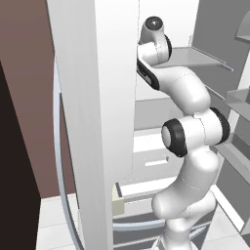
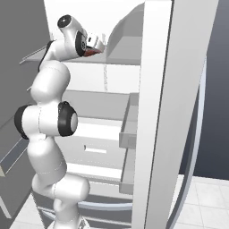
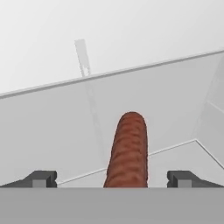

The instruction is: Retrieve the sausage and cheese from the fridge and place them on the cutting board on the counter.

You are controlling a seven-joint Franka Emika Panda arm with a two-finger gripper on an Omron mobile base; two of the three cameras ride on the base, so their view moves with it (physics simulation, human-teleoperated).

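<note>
The fridge stands open, and my arm reaches into its white interior at an upper shelf. The sausage, a reddish-brown cylinder with a rounded end, lies on that shelf pointing away from the hand. My gripper is open, its two fingertips standing wide on either side of the sausage's near end without touching it. In the right base view the gripper sits at shelf height with the sausage as a red patch under it. The cheese, the cutting board and the counter are out of view.
An open fridge door stands close on the arm's left, the other door on its right. Door bins and lower drawers sit below the arm. The shelf's back wall lies just beyond the sausage.
</note>
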